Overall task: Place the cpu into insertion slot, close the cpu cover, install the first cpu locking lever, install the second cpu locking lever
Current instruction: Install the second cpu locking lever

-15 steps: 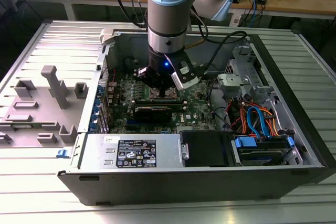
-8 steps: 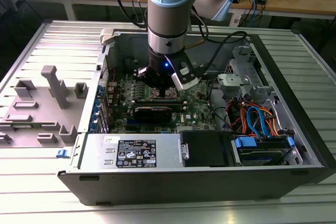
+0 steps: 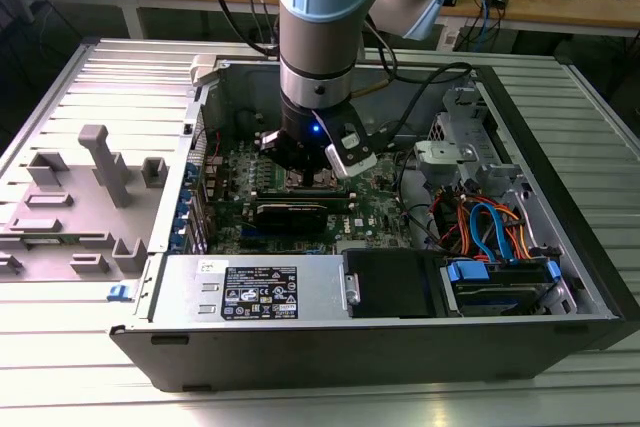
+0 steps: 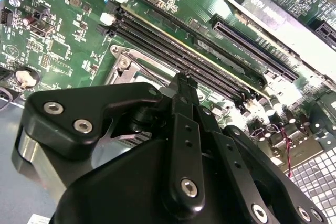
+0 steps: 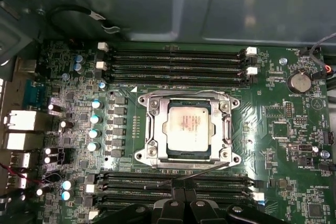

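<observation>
The cpu (image 5: 186, 131) sat in the insertion slot (image 5: 157, 157), with the cpu cover (image 5: 227, 129) closed over it. The gripper (image 5: 183, 196) hung just above the memory slots (image 5: 173, 184) beside the socket — fingers pressed together, holding nothing.

The arm (image 3: 318, 22) has light blue joint caps and silver-grey tubes, with black cables along it and a small blue light near the wrist. The hand (image 4: 184, 145) is matte black, with angular links and silver screws.
</observation>
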You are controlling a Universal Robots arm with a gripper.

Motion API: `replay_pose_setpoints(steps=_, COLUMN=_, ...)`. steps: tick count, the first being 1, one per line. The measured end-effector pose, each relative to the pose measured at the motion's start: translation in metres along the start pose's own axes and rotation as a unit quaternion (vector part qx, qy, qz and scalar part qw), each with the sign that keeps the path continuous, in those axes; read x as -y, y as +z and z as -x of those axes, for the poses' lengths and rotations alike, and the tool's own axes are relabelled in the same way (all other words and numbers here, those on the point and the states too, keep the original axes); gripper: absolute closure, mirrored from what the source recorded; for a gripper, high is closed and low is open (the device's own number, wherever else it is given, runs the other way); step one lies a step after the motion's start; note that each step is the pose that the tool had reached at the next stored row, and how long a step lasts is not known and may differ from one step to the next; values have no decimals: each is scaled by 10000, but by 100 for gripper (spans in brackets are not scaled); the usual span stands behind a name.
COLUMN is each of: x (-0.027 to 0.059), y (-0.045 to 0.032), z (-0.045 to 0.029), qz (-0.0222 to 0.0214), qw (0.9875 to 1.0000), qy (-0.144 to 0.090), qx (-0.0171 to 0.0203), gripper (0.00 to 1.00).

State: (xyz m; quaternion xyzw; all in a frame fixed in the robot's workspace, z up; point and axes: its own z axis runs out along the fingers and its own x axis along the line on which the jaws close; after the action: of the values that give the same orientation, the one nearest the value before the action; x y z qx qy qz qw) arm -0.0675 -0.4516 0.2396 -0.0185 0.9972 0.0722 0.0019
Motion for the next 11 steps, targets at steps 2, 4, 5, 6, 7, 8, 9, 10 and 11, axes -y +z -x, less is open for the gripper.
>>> replay_pose_setpoints(steps=2, x=7, y=2, z=-16, qz=35, qw=10000, qy=-1, qx=1, gripper=89)
replay_pose_setpoints(steps=4, x=9, y=9, z=-23, qz=45, qw=10000, qy=0, qx=2, gripper=89)
replay_pose_setpoints(steps=5, x=13, y=19, z=-26, qz=55, qw=10000, qy=-1, qx=2, gripper=89)
replay_pose_setpoints(steps=6, x=15, y=34, z=-41, qz=66, qw=10000, qy=0, qx=2, gripper=89)
replay_pose_setpoints(steps=7, x=16, y=48, z=-45, qz=72, qw=10000, qy=-1, qx=3, gripper=89)
replay_pose_setpoints(steps=8, x=17, y=55, z=-52, qz=72, qw=10000, qy=0, qx=3, gripper=89)
replay_pose_setpoints(steps=9, x=18, y=61, z=-60, qz=72, qw=10000, qy=0, qx=2, gripper=89)
replay_pose_setpoints(steps=10, x=20, y=67, z=-69, qz=72, qw=10000, qy=0, qx=2, gripper=89)
replay_pose_setpoints(steps=11, x=22, y=74, z=-74, qz=74, qw=10000, qy=0, qx=2, gripper=89)
